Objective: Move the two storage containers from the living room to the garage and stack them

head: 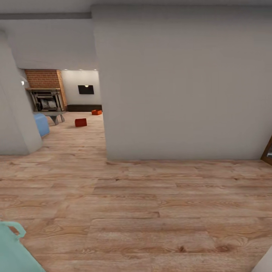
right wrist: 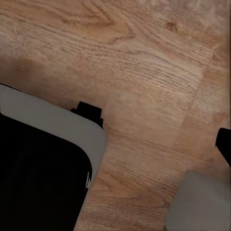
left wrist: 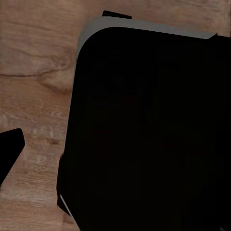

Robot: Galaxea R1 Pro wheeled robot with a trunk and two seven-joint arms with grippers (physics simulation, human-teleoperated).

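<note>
two orange-red containers [head: 81, 122] [head: 96, 112], light wood-plank floor [head: 151, 211], red brick fireplace [head: 45, 81]

Light wood-plank floor [head: 151, 211] runs past a plain white wall [head: 181, 83] — beyond, a brick fireplace [head: 45, 92] and wall TV [head: 86, 89].

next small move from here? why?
Probably drive the base forward and left, through the opening beside the white wall. Both storage containers sit far off on the living room's wood floor, near the brick fireplace, well beyond arm reach. The wall blocks a straight path, so nothing can be grasped yet.
</note>
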